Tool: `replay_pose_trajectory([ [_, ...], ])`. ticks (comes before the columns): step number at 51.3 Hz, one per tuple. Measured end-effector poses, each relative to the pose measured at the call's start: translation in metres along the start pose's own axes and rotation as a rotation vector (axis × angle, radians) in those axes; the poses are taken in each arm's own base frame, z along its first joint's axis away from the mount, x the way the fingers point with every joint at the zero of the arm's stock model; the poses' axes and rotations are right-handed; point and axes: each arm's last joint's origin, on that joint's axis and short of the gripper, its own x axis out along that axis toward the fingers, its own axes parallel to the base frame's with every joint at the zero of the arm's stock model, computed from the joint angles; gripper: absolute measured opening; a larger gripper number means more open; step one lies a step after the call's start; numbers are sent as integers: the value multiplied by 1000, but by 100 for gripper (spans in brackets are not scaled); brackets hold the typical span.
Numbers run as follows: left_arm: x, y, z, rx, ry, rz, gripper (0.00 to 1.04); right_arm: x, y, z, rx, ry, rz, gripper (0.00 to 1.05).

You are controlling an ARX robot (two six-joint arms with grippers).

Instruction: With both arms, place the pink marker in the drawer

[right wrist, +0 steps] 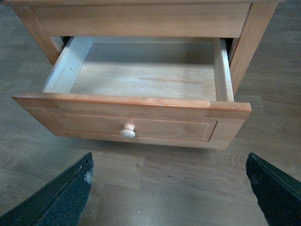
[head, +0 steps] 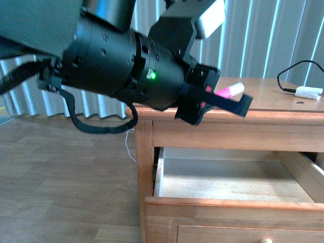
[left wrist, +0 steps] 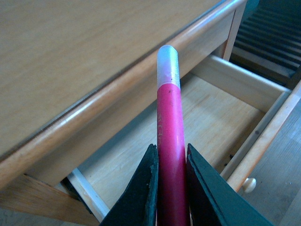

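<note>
The pink marker [left wrist: 170, 141], bright pink with a whitish rounded end, is clamped between my left gripper's [left wrist: 170, 162] black fingers [left wrist: 143, 188]. In the front view that left gripper [head: 228, 100] holds the pink marker [head: 229, 91] just above the nightstand's top front edge, over the pulled-out drawer [head: 233, 185]. The drawer [right wrist: 141, 75] stands open with a bare wooden floor inside, a recessed front and a round knob [right wrist: 128, 131]. My right gripper [right wrist: 171, 188] hangs open in front of the drawer, above the floor, with nothing between its fingers [right wrist: 66, 193].
A white plug with a black cable [head: 308, 91] lies on the nightstand top [head: 268, 98] at the right. The drawer's knob [head: 267, 241] shows on the front below. Wood-plank floor [head: 61, 182] spreads to the left, with blinds behind.
</note>
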Motion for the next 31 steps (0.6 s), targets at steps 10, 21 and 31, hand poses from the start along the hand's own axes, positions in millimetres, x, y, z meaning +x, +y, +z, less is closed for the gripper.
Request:
replay_pose_trajectory([
  [10, 27, -3, -33, -14, 99, -6, 15, 0, 0, 0, 0, 0, 0, 96],
  [21, 53, -3, -58, -13, 175, 21, 15, 0, 0, 0, 0, 0, 0, 96],
  [31, 63, 0, -58, -10, 194, 43, 40, 0, 0, 0, 0, 0, 0, 96],
])
